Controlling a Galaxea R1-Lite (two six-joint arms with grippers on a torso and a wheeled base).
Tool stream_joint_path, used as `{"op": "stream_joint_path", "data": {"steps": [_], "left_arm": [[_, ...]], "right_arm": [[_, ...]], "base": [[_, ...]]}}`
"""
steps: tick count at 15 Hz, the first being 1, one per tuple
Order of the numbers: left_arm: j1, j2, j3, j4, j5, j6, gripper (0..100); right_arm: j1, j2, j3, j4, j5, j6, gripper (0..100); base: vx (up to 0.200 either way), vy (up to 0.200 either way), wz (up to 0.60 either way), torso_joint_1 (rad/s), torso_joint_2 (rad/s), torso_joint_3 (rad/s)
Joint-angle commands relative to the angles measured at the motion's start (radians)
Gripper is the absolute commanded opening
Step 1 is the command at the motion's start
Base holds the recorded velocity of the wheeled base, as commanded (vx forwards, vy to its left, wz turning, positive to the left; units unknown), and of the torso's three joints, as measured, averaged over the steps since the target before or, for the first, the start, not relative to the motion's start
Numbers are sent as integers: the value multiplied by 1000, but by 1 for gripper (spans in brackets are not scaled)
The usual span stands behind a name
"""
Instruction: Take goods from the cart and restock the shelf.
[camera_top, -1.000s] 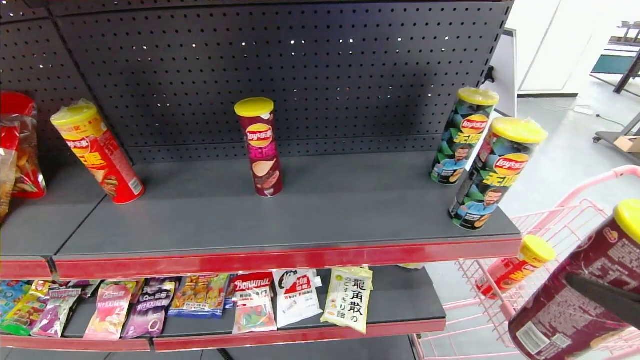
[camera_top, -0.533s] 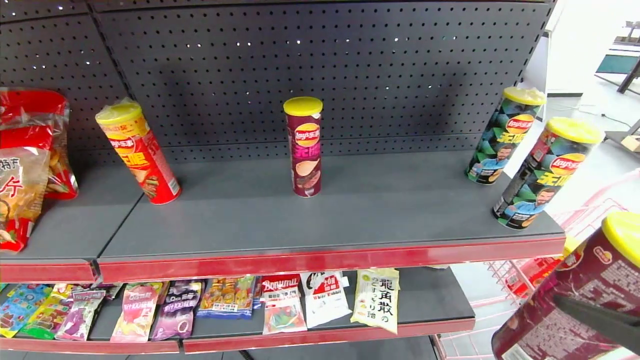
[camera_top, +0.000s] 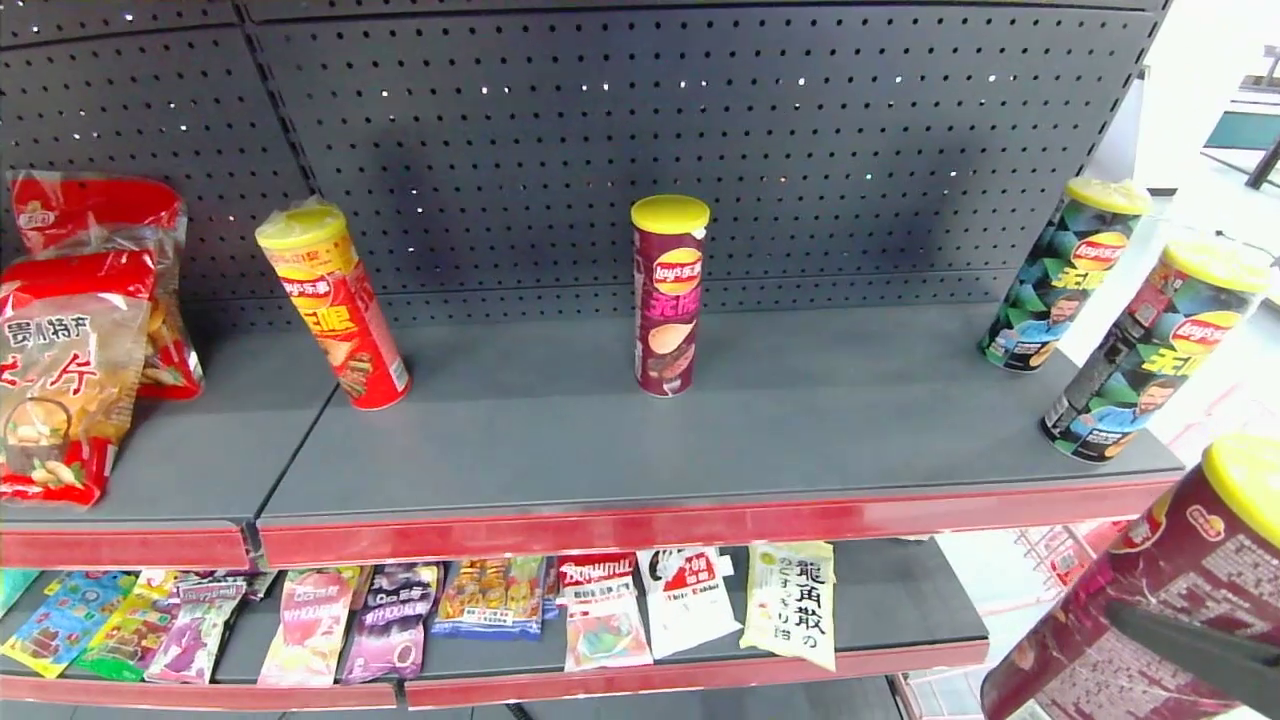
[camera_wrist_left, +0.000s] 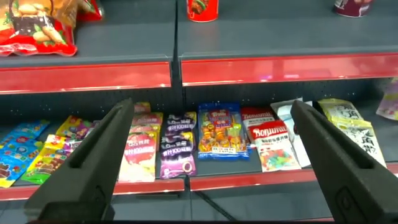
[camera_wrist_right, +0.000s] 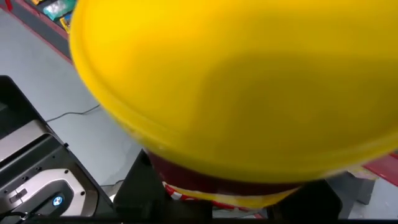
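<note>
Right gripper (camera_top: 1185, 642) clamps a tilted maroon chip can (camera_top: 1195, 540), yellow-lidded.

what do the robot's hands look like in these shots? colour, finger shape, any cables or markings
Left hand: two long matte black fingers, flat-faced and wedge-shaped, broad at the base and narrowing toward the tips. Right hand: same black finish. The head view shows one of its fingers, flat and tapering. No cables or markings can be seen on either hand.
</note>
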Motion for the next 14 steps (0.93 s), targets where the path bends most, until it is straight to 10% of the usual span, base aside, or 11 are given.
{"op": "stream_joint_path", "data": {"steps": [1, 14], "left_arm": [[0, 0, 0, 0, 0, 0, 100], [-3, 13, 0, 0, -11, 0, 100]], "right_arm": [[0, 3, 2, -1, 0, -1, 0], [17, -6, -10, 0, 2, -3, 0]], "base": [[200, 0, 0, -7, -7, 2], [46, 0, 0, 0, 0, 1]]}}
